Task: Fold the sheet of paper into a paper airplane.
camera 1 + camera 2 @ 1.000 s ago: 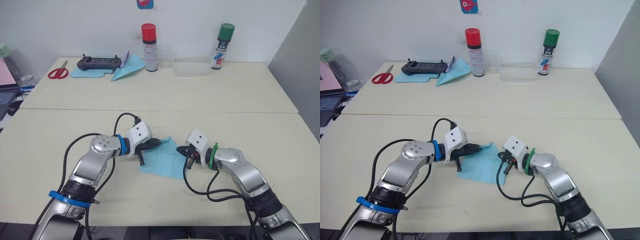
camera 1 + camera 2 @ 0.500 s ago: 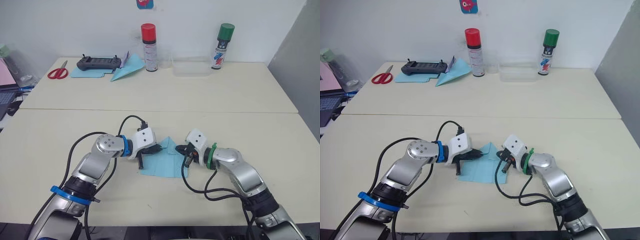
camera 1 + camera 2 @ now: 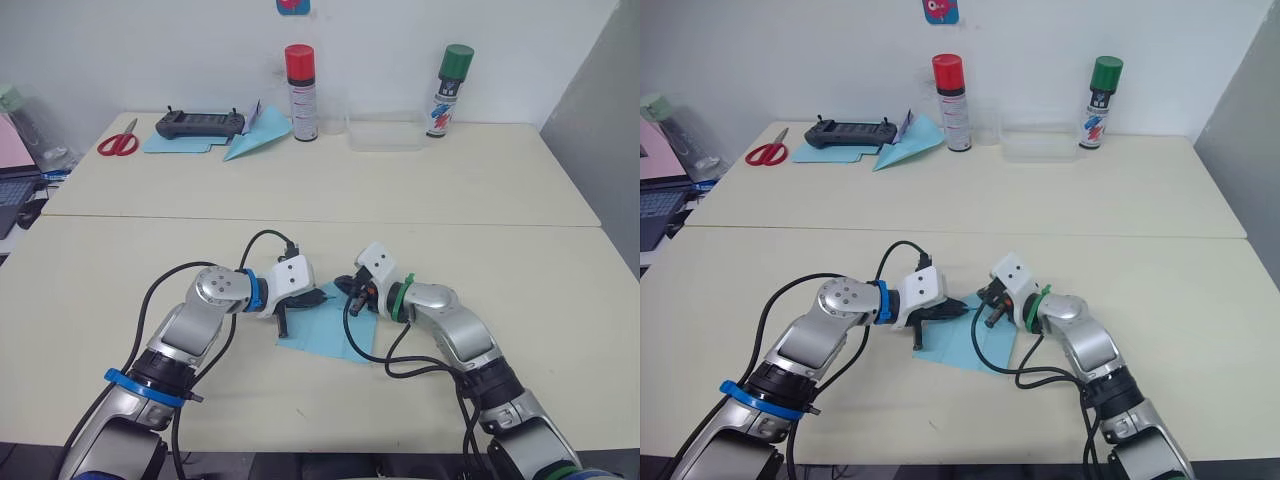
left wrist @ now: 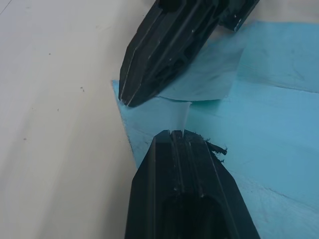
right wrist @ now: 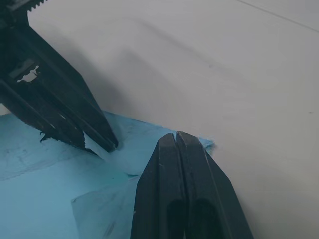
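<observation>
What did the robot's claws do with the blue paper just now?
The right claw slid in toward the left claw, and both now meet at the far corner of the sheet of paper, whose folded-over flap looks pressed flatter. The left claw barely moved. The sheet stays on the table, and everything at the back is unchanged.

Both grippers crowd the far corner of the sheet (image 3: pixel 325 328): left gripper (image 3: pixel 322 296) and right gripper (image 3: pixel 345 290) nearly tip to tip, no passage between. Near table (image 3: pixel 560 330) bare around them. Cans (image 3: pixel 298 80) and tray (image 3: pixel 383 133) well apart.
</observation>
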